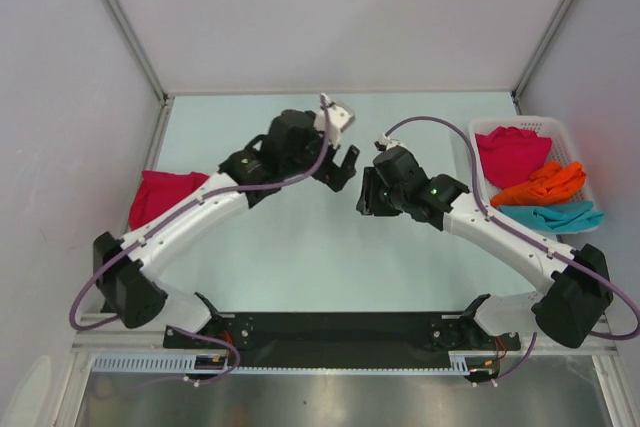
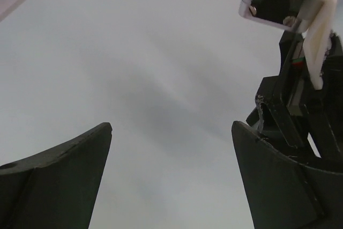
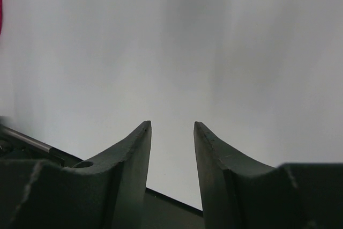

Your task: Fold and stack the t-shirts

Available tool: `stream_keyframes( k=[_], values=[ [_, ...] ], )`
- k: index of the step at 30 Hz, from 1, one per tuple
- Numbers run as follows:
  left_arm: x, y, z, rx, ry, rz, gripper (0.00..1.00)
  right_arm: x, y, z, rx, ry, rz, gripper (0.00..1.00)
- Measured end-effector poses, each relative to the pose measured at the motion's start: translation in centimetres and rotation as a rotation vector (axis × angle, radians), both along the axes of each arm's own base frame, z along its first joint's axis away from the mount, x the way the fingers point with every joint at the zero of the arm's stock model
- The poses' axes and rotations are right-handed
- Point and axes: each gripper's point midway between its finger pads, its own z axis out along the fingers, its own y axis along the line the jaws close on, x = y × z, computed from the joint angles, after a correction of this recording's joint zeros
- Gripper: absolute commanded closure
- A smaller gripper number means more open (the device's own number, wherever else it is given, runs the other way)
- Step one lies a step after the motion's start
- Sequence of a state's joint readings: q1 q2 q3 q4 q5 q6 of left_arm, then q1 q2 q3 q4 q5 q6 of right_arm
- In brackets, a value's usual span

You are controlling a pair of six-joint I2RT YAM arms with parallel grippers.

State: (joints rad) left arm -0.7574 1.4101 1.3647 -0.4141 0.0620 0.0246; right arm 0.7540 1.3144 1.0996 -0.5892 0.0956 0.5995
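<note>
Pale table (image 1: 300, 267), white walls on three sides, both arms reaching in over the bare middle.

- Far out to the left of the left gripper (image 1: 343, 165), at the table's edge: one crimson shirt (image 1: 165, 197), lying as a compact, apparently folded bundle. I take it as the start of the stack.
- Left gripper: fingers spread wide, nothing between them. Its wrist view shows bare tabletop and part of the right gripper.
- Right gripper (image 1: 368, 194): just beside the left one, the tips facing each other and not touching. Jaws stand a narrow way apart and are empty. Bare surface under them in the wrist view.
- Well to the right of the right gripper: white basket (image 1: 510, 122) holding a second crimson shirt (image 1: 512, 155), an orange shirt (image 1: 540, 185) and a teal shirt (image 1: 552, 215), all crumpled. The teal one droops over the near rim.

Judgement: the step in hand is fetching the next shirt, with three left to fold.

Notes for doing it well:
1. Right arm is nearest the basket. Widen its jaws before going down.
2. Pinch one shirt only. The teal one hangs freest; the orange touches both neighbours and may drag them.
3. Lift clear of the basket wall before carrying across.
4. Lay it flat in the centre, where both grippers can reach the hem and shoulders.
</note>
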Motion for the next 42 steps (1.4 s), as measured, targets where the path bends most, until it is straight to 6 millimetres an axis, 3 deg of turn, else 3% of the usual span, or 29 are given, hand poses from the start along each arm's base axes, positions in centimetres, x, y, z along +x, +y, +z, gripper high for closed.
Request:
stream_keyframes(
  k=[5,8,18,26,32,42],
  values=[
    [-1.0,-2.4,-5.3,0.208,0.024,-0.028,0.0,0.5,-0.7,0.0,0.008,0.003,-0.022,0.55],
    [-1.2,-3.2,-6.4,0.288,0.012,-0.033,0.0,1.0,-1.8,0.1,0.009,0.004,-0.054,0.55],
    [-0.7,-5.0,-3.1,0.298,-0.127,-0.009,0.0,1.4,-3.3,1.2,0.026,-0.015,-0.096,0.54],
    [-0.2,-5.0,-2.1,0.286,-0.156,0.01,0.0,1.4,-3.3,1.1,0.03,-0.011,-0.101,0.54],
    [0.4,-5.1,-0.2,0.265,-0.172,0.061,0.0,1.3,-3.1,1.1,0.04,-0.005,-0.104,0.54],
    [0.1,-5.1,-1.0,0.239,-0.104,0.103,0.0,1.2,-3.1,1.3,0.052,0.002,-0.115,0.51]
  ],
)
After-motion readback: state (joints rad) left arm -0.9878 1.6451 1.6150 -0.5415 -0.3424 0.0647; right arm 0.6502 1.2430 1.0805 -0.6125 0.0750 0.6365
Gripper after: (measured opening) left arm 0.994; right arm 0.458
